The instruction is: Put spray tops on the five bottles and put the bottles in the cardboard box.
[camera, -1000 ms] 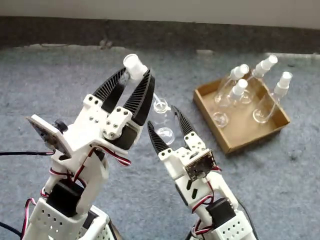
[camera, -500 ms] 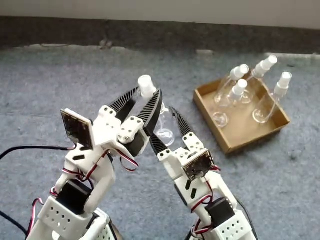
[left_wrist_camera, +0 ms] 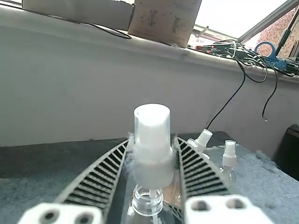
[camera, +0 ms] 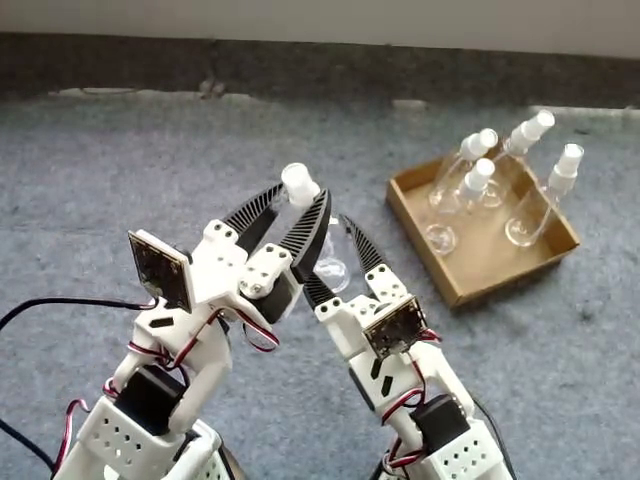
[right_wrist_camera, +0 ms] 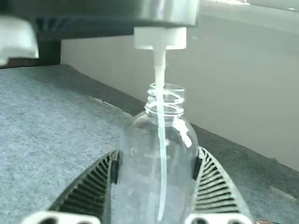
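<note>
Grey carpeted surface [camera: 120,160] runs to a pale wall [camera: 320,20] along its far edge, with open room across its left half and far side. One cardboard box [camera: 418,243] sits near the right edge, with four capped bottles [camera: 465,190] standing close together inside. Near the middle, the right arm's fingers [camera: 365,245] are clamped on the fifth bottle [right_wrist_camera: 156,154]. Just above it, the left arm's fingers [left_wrist_camera: 100,172] pinch one spray top [left_wrist_camera: 152,140]. Its tube [right_wrist_camera: 159,70] dips through the bottle's neck, and the collar is apart from the threads.

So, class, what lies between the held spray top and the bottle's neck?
A thin white tube hanging from the spray top into the bottle; right wrist view.
</note>
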{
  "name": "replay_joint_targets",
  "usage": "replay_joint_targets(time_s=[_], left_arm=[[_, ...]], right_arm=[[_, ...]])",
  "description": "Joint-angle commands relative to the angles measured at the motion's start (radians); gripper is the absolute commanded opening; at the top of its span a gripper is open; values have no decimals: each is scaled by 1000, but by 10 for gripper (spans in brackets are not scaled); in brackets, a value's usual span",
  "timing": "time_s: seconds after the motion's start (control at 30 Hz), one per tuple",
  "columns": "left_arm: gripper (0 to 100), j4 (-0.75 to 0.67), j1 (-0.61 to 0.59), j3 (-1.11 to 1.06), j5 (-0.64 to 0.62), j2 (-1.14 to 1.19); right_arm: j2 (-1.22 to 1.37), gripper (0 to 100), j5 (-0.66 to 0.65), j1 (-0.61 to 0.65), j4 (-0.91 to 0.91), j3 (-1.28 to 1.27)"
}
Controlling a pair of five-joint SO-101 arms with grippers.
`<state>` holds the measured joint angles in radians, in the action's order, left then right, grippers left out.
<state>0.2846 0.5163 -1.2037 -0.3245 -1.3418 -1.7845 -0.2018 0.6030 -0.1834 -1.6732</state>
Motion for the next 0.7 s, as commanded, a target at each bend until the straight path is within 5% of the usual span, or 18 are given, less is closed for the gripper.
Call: replay_joint_targets(time_s=[0.0, 0.67], left_arm=[[5, 14, 30, -33, 6, 33], [8, 14, 30, -30, 170, 33]], right_arm=[[-24, 81, 3, 5, 4, -119], [-24, 81, 3, 4, 4, -119]])
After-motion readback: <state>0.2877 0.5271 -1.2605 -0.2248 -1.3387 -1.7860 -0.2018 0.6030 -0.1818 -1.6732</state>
